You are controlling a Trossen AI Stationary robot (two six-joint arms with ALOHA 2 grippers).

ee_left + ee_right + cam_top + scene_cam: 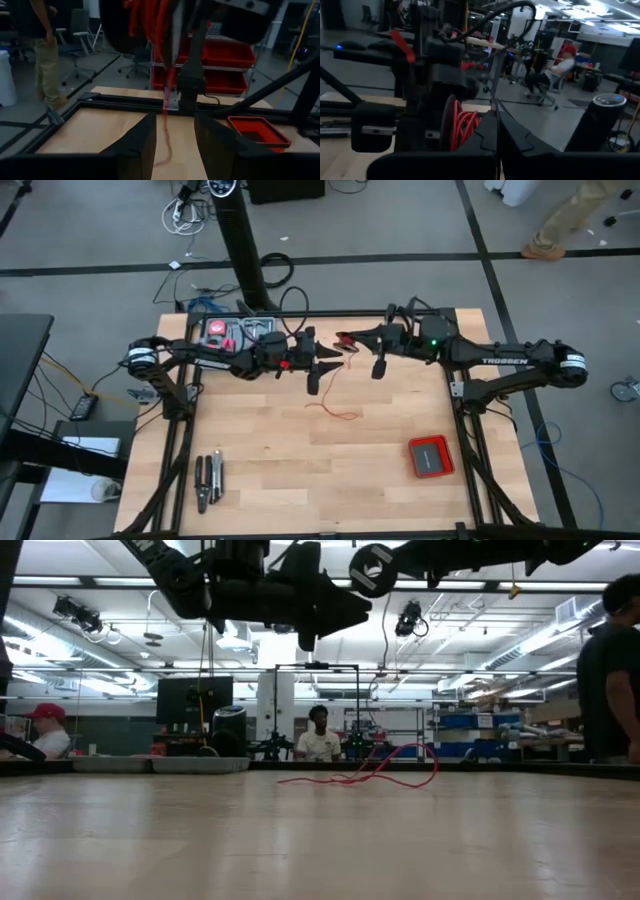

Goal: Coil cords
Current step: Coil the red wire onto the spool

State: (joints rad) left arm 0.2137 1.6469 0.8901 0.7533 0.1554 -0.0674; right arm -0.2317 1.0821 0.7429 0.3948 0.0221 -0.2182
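Observation:
The cords are one thin red wire. Part of it is wound into a small coil (464, 125) beside a black disc, high over the table's far middle. From the coil a strand (167, 105) hangs to loose loops lying on the table (338, 408). My right gripper (358, 338) is shut, with the coil (344, 338) at its fingertips. My left gripper (175, 145) points level at it from the left, lower down, and is open. Nothing lies between its fingers; the strand shows through the gap, farther off. My right gripper (497, 142) carries the coil end of the wire, coming level from the table's right side. The coil and its black disc (447, 125) sit just beside the shut fingers, whose own bulk hides the place of contact. The coil is lifted clear; the strand below hangs slack.
A flat red square box (431, 456) lies at the near right of the table. Hand tools (208, 480) lie at the near left and a tray of parts (240, 332) stands at the far left. People show in the room beyond the table.

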